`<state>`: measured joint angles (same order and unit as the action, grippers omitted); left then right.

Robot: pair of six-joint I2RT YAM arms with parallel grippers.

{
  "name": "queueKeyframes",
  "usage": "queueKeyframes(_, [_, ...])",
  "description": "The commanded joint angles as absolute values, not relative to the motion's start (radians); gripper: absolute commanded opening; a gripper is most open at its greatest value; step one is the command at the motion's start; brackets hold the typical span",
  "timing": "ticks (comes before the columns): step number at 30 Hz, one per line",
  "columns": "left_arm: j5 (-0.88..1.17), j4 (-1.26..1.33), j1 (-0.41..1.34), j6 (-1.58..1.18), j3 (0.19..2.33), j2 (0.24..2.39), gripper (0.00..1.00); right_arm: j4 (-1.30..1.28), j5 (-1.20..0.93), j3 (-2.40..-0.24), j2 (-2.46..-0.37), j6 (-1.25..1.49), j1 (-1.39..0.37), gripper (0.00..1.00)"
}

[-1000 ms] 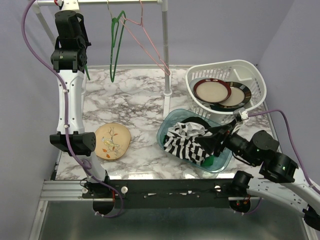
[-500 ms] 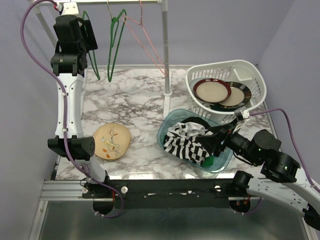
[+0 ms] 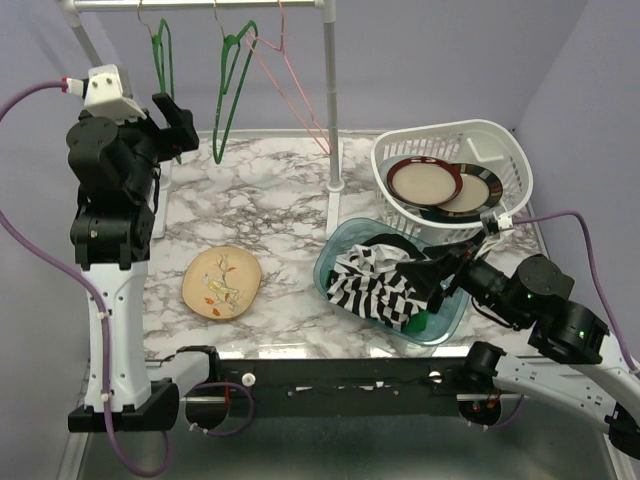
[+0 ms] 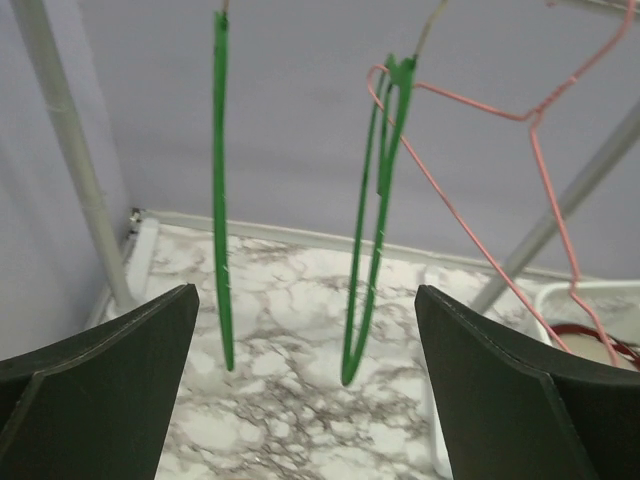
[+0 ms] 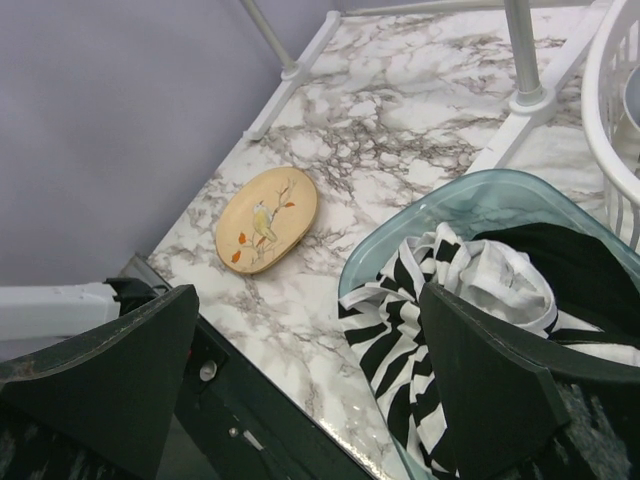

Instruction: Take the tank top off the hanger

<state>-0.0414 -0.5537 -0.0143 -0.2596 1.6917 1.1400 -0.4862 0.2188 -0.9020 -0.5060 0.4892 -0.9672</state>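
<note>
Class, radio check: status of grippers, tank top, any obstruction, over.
Left gripper open, up by bare hangers. Right gripper open, over bin. Striped tank top in bin, off hanger. Nothing in the way.

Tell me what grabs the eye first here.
The black-and-white striped top stands out first, heaped in the clear teal tub at the front right with the open right hand over it. Next come the bare green hangers and pink hanger on the rack at the back, faced by the open left hand. Last is the bird-painted plate on the marble table.
</note>
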Motion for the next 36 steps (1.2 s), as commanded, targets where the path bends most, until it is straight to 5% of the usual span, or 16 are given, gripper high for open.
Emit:
queueKeyframes(1, [0.165,-0.445,0.027,-0.374,1.531,1.046,0.99,-0.512,0.296,-0.966,-0.557,0.471,-0.965,1.0])
queueKeyframes(25, [0.65,-0.233,0.202,-0.564,1.06,0.721,0.99,-0.422,0.385,-1.034,-0.695,0.518,-0.966,1.0])
queueKeyframes(36, [0.601,-0.23,0.209,-0.545,1.019,0.68,0.99,-0.41,0.35,-1.062,-0.726,0.548,-0.966,1.0])
